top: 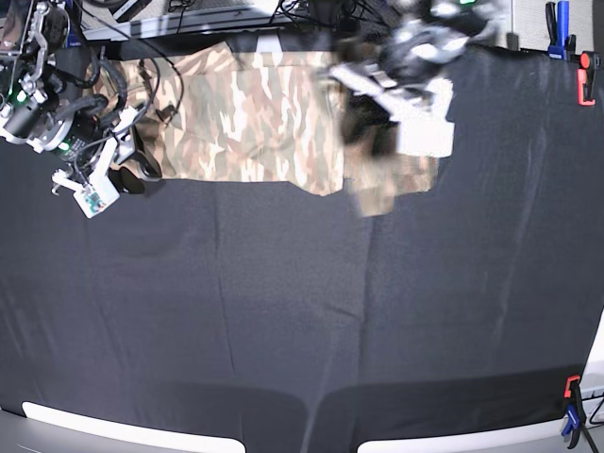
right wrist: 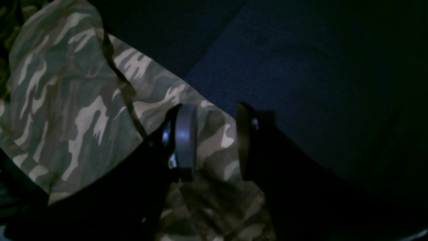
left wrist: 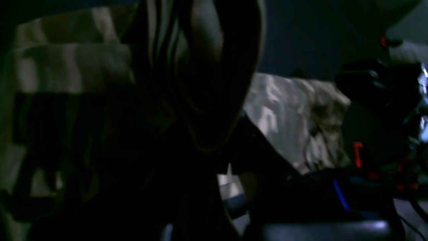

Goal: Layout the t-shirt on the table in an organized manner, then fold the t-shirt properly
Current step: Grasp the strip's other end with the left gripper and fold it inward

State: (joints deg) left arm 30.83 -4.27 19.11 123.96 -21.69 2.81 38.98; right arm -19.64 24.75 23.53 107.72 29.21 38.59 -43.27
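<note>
Cables behind (red clamps nearby)

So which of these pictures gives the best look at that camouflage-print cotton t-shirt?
The base view: the camouflage-print cotton t-shirt shows nearly whole there, spread along the far edge of the black cloth table. The right wrist view shows only a dim part of it, across much of the left half and under the right gripper fingers; the left wrist view is dark and blurred.

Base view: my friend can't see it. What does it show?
A camouflage t-shirt lies spread along the far edge of a black table. One robot arm is at each end of it, the left gripper over its right end.
</note>
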